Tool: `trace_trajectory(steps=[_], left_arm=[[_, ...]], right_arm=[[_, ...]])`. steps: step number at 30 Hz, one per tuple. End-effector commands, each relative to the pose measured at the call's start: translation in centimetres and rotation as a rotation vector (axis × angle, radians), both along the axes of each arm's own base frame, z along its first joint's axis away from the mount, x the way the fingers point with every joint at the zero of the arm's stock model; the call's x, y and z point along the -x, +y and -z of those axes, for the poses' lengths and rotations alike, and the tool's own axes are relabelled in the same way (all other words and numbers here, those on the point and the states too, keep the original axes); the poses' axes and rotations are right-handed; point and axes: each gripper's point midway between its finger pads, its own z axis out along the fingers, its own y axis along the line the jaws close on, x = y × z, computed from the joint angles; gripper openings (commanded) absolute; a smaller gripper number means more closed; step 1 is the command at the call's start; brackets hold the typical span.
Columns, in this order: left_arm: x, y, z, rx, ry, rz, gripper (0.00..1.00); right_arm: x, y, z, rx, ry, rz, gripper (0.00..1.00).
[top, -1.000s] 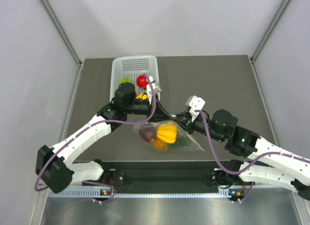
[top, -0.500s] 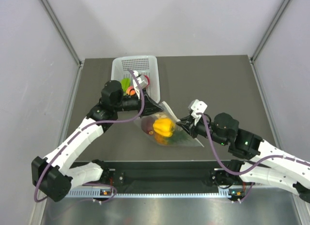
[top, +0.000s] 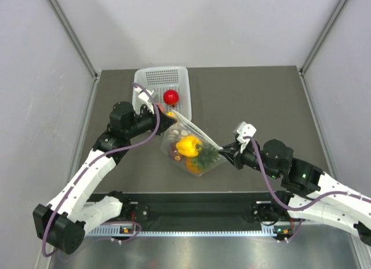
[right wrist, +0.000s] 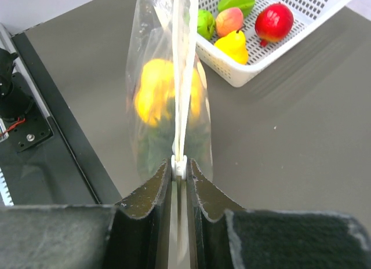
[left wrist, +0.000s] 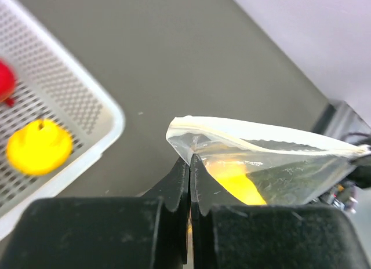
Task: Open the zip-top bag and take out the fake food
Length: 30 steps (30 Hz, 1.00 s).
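The zip-top bag [top: 194, 148] hangs stretched between my two grippers above the table. Through the clear plastic I see the yellow bell pepper [top: 188, 145], an orange piece [top: 191, 164], green leaves [top: 207, 158] and a maroon piece [top: 175, 157]. My left gripper [top: 168, 119] is shut on the bag's upper left corner [left wrist: 186, 142]; the pepper [left wrist: 239, 186] glows through the plastic there. My right gripper [top: 227, 156] is shut on the white zip slider [right wrist: 180, 167] at the bag's right end. The zip strip [right wrist: 181, 77] runs straight away from it, with the pepper [right wrist: 155, 92] behind.
The white perforated basket [top: 145, 83] stands at the back left, holding a red apple [top: 170, 97]. In the right wrist view the basket [right wrist: 301, 25] also holds a yellow pear-like piece [right wrist: 234, 46], a peach piece [right wrist: 229, 21] and green pieces [right wrist: 237, 1]. The table's front edge lies just below the bag.
My left gripper has drawn back to the left and my right gripper to the right. The bag is now pulled taut between them and sits further back and further left.
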Motion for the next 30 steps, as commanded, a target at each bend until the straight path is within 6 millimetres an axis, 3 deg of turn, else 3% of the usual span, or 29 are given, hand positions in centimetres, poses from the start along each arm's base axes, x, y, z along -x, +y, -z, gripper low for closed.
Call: trace_trajectory(steps=[1, 7, 12, 15, 16, 19, 22, 25, 30], left_arm=[[-2.3, 3.4, 0.1, -0.041, -0.035, -0.222, 0.0], [-3.0, 5.7, 2.3, -0.096, 0.006, -0.367, 0.0], [-2.3, 5.3, 4.0, -0.099, 0.024, -0.331, 0.0], [-0.8, 3.5, 3.6, -0.061, -0.029, -0.188, 0.0], [-0.2, 3.2, 3.1, -0.044, -0.055, -0.153, 0.0], [1.4, 2.1, 2.2, 0.01, -0.109, -0.052, 0.0], [2.7, 1.6, 1.6, 0.038, -0.143, 0.011, 0.0], [3.7, 1.2, 1.1, 0.062, -0.168, 0.058, 0.0], [4.4, 0.9, 0.7, 0.075, -0.186, 0.093, 0.0]], right_arm=[[-0.1, -1.2, 0.0, -0.008, 0.023, 0.043, 0.06], [0.3, -1.8, 1.1, 0.029, 0.067, 0.053, 0.07], [1.0, -2.2, 1.2, 0.04, 0.094, 0.038, 0.09], [1.2, -2.1, 1.0, 0.052, 0.1, 0.022, 0.23], [1.1, -2.0, 0.3, 0.043, 0.089, 0.024, 0.35], [0.3, -0.9, -1.2, 0.03, 0.055, 0.02, 0.57], [-0.8, 0.0, -3.0, -0.001, 0.004, 0.038, 0.69], [-2.3, 1.7, -4.7, -0.035, -0.047, 0.047, 0.71], [-4.5, 4.7, -4.8, -0.029, -0.049, 0.033, 0.7]])
